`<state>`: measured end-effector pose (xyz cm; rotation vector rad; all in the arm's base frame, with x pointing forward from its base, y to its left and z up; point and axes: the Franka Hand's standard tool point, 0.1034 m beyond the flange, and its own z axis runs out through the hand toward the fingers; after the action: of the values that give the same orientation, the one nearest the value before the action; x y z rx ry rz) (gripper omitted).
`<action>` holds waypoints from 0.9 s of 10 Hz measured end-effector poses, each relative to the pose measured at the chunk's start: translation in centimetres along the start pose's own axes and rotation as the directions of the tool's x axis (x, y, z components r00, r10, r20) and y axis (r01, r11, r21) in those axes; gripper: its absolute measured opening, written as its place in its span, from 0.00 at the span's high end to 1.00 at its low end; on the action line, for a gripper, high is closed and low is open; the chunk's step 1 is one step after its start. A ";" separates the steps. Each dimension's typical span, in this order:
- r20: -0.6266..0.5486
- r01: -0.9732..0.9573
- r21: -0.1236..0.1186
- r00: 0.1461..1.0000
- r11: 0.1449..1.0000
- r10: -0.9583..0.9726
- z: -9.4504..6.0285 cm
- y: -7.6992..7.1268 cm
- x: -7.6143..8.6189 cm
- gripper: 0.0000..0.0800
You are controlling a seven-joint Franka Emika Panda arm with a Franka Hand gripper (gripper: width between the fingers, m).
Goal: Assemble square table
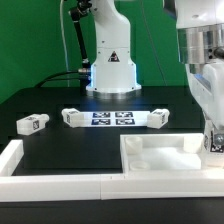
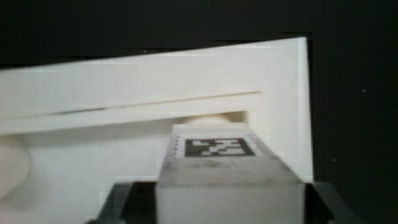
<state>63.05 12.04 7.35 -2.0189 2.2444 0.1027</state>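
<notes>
The white square tabletop (image 1: 160, 158) lies at the front, on the exterior view's right, rim up. My gripper (image 1: 211, 136) stands over its right corner, shut on a white block leg (image 1: 213, 147). In the wrist view the leg (image 2: 219, 150) shows its tag between my dark fingers (image 2: 130, 203). Its far end rests against the tabletop (image 2: 107, 110) by a round corner hole. Three more legs lie on the black table: one (image 1: 32, 123) on the left, one (image 1: 72, 117) and one (image 1: 158, 117) at either end of the marker board.
The marker board (image 1: 112, 118) lies flat in the middle, before the robot base (image 1: 110, 60). Low white border strips (image 1: 40, 180) run along the front and the left edge.
</notes>
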 end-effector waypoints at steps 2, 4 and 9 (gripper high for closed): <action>-0.039 0.283 -0.014 0.958 0.959 -0.284 0.1 0.2 -0.1 0.44; -0.059 0.574 0.000 0.817 0.819 -0.573 0.1 -0.2 -0.3 0.21; -0.096 0.911 -0.035 0.407 0.412 -0.908 -0.1 -0.8 0.3 0.19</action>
<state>63.84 11.68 7.39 -2.9504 0.8083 -0.1417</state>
